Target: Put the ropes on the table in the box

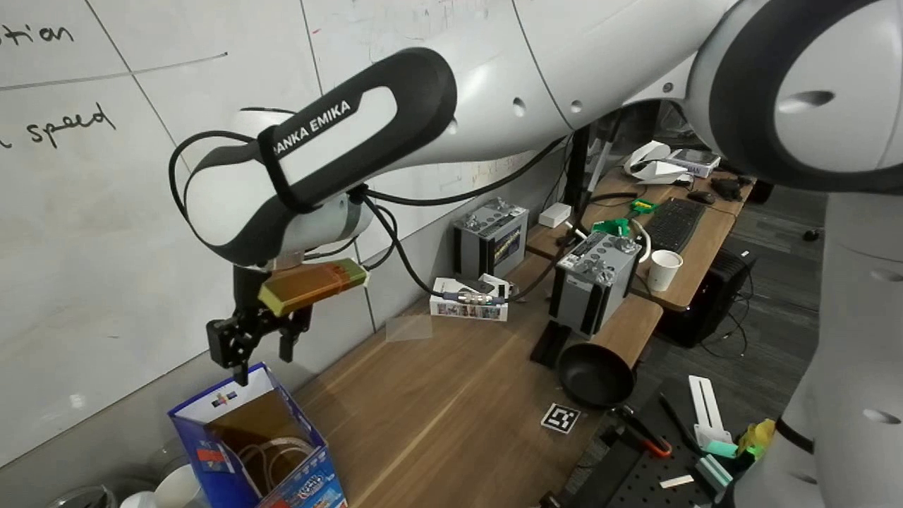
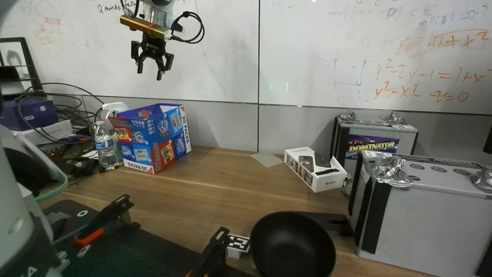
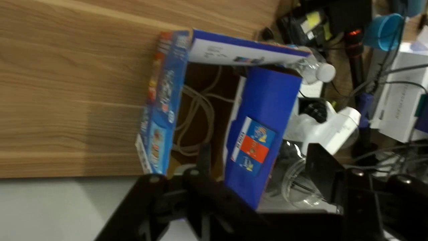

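The blue box (image 1: 314, 487) stands open at the back of the brown table (image 1: 430, 402), near the whiteboard wall; the box (image 2: 155, 140) and the table (image 2: 215, 184) also show in an exterior view. Loose white ropes (image 3: 210, 115) lie in loops inside the box, seen from above in the wrist view; they also show in an exterior view (image 1: 282, 443). In an exterior view the box walls hide them. My gripper (image 2: 149, 74) is open and empty, above the box and apart from it. In the wrist view its fingers (image 3: 260, 157) are spread wide.
A black pan (image 2: 292, 242), a white phone box (image 2: 317, 173) and grey batteries (image 2: 419, 207) stand on the table. A water bottle (image 2: 105, 146), a clear jar (image 3: 301, 184) and dark cables are beside the box. The whiteboard (image 2: 223, 50) rises behind.
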